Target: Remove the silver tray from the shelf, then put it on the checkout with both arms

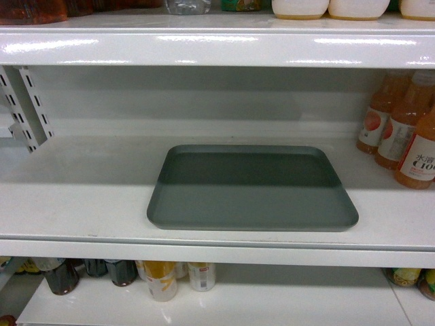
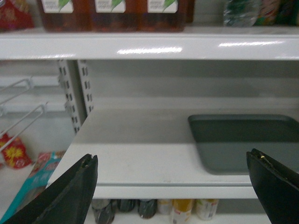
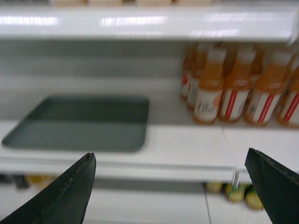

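Black pointed tool (image 2: 173, 179), matte rounded grey-green tray (image 1: 251, 189)

Bright overhead light throws white glare streaks along the glossy white metal shelf lip (image 1: 217, 49). The board above shades the rear half of the flat matte grey-green tray (image 1: 250, 187). The right wrist view is blurred throughout; the head view is sharp.

grey-green tray (image 3: 79, 123) beside orange bottles (image 3: 233, 88)

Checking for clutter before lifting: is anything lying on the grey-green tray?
No, the grey-green tray lies bare on the shelf in the head view.
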Tool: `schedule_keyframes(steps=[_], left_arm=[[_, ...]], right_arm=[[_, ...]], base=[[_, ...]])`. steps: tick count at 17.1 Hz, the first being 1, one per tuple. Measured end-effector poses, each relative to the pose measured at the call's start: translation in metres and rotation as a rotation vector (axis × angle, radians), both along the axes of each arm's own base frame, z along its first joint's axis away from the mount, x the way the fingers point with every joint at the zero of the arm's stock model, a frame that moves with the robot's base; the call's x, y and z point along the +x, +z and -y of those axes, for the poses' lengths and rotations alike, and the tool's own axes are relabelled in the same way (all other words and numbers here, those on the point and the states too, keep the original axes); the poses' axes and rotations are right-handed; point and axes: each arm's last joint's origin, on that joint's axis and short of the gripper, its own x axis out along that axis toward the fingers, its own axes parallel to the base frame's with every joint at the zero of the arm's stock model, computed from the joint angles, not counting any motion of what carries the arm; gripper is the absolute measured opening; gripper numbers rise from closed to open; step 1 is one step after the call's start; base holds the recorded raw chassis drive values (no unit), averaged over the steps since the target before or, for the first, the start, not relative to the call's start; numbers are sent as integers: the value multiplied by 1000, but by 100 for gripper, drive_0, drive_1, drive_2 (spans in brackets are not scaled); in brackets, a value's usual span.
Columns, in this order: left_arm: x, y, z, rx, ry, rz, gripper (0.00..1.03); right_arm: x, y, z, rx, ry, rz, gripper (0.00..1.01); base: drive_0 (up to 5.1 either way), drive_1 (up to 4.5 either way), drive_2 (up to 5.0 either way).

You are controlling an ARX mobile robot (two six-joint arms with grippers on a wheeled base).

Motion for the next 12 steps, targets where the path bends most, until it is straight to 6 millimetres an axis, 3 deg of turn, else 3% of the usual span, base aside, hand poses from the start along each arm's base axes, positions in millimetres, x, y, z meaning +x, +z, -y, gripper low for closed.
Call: schedule_keyframes(steps=[2,6,9,12], left_arm=[[12,2,4,-30,89,-284,98],[61,-13,20,-29,-5,-448,98],[118,-19,34,-37,-70,-489,98],[168,-42,44,-34,-75,-578,98]], right_arm=[[12,-7,0,9,83,-201,98],[45,-16,-2,6,135,-335,98],[92,-25,-7,11,167,-420,98],[146,-41,-9,36,174,-499,98]], base=[[0,0,0],[0,0,0],[0,0,0],[0,0,0]])
